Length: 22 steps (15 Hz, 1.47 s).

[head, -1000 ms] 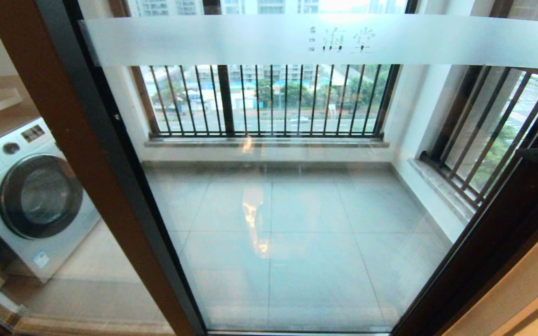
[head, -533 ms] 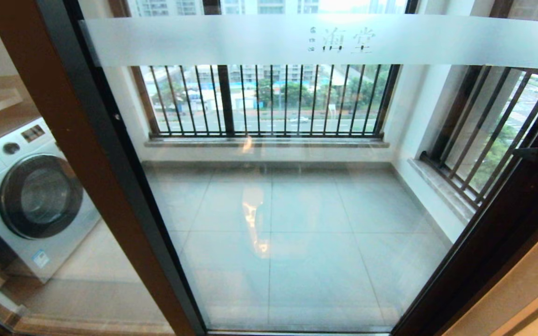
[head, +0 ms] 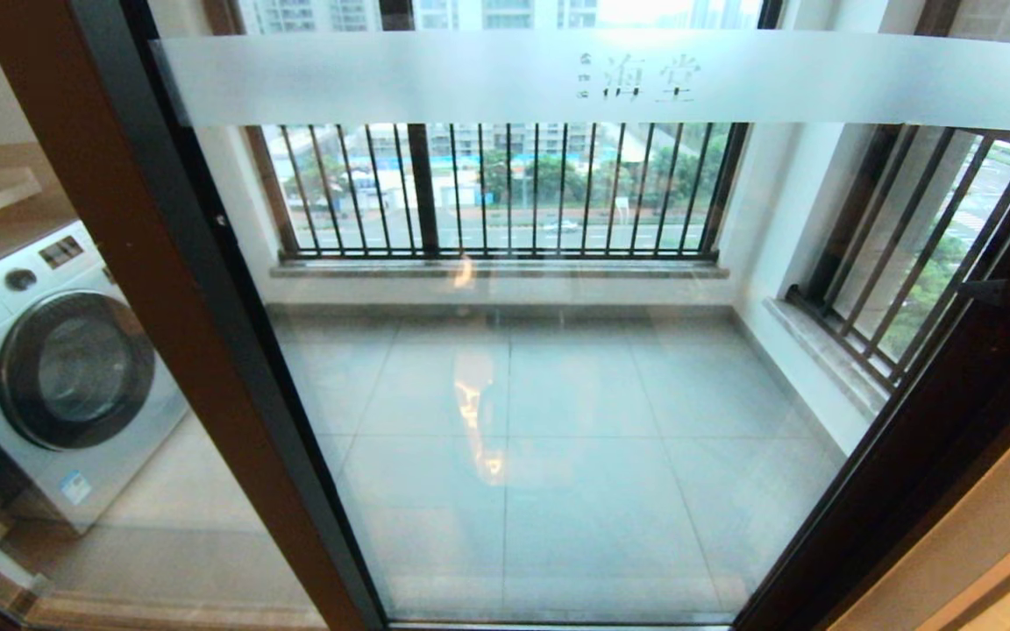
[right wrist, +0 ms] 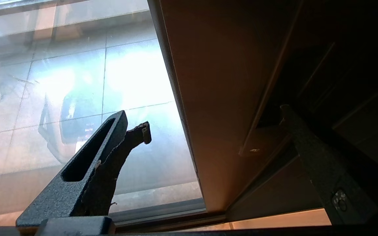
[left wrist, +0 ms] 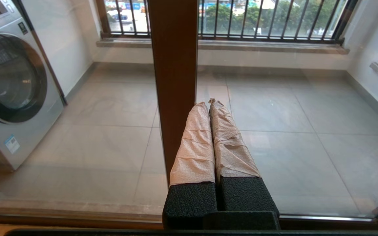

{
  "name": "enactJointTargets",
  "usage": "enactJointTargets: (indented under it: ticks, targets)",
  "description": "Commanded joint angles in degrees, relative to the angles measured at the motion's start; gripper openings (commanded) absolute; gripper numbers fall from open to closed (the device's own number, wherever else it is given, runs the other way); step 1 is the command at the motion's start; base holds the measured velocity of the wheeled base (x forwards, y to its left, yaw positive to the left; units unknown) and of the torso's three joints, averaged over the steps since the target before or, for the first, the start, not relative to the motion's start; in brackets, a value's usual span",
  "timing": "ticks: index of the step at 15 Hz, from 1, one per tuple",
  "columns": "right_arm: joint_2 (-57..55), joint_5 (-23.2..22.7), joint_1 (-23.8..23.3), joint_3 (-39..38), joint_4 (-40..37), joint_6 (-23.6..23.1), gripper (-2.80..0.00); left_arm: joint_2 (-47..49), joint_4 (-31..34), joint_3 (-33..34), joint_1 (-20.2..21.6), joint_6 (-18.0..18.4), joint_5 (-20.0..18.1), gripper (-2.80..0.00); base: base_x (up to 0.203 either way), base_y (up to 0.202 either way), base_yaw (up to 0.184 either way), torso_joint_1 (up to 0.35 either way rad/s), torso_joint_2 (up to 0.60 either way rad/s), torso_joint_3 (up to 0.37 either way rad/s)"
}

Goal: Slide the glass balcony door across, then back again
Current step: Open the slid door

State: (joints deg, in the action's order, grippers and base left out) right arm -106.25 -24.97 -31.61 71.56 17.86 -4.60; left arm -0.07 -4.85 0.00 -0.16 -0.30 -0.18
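The glass balcony door [head: 558, 394] fills the head view, with its frosted lettered band [head: 610, 79] across the top. At its dark right stile [head: 935, 456] my right gripper [head: 992, 291] stands open. In the right wrist view the right gripper [right wrist: 212, 118] straddles the stile [right wrist: 215, 98]: one finger is over the glass, the other finger [right wrist: 307, 154] lies in the dark beyond the stile's edge, by a recess [right wrist: 266, 123]. My left gripper [left wrist: 208, 103], with tape-wrapped fingers, is shut on nothing, just right of a brown upright stile [left wrist: 176, 65].
A washing machine [head: 58, 368] stands on the balcony behind the left glass panel. Black-barred windows [head: 505, 188] line the far and right balcony walls. A beige wall [head: 978, 543] borders the door frame on the right. The bottom track [left wrist: 77, 213] runs along the floor.
The door's lettered band and my right gripper at the right stile have shifted a little to the left. The left gripper shows no earlier frame.
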Motion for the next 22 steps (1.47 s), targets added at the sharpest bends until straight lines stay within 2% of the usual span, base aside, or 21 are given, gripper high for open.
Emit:
enactJointTargets:
  ticks: [1, 11, 22]
  targets:
    - [-0.45, -0.2, 0.67, 0.04, 0.33, 0.03, 0.0, 0.07, -0.07, 1.93, -0.02, -0.05, 0.01, -2.8, 0.0, 0.0, 0.0, 0.0, 0.0, 0.0]
    - [0.87, -0.48, 2.35, -1.25, 0.33, 1.08, 0.0, 0.07, -0.07, 1.93, -0.02, -0.05, 0.01, -2.8, 0.0, 0.0, 0.0, 0.0, 0.0, 0.0]
    - [3.52, -3.59, 4.54, -4.17, 0.25, 2.93, 0.0, 0.07, -0.07, 1.93, -0.02, -0.05, 0.01, -2.8, 0.0, 0.0, 0.0, 0.0, 0.0, 0.0]
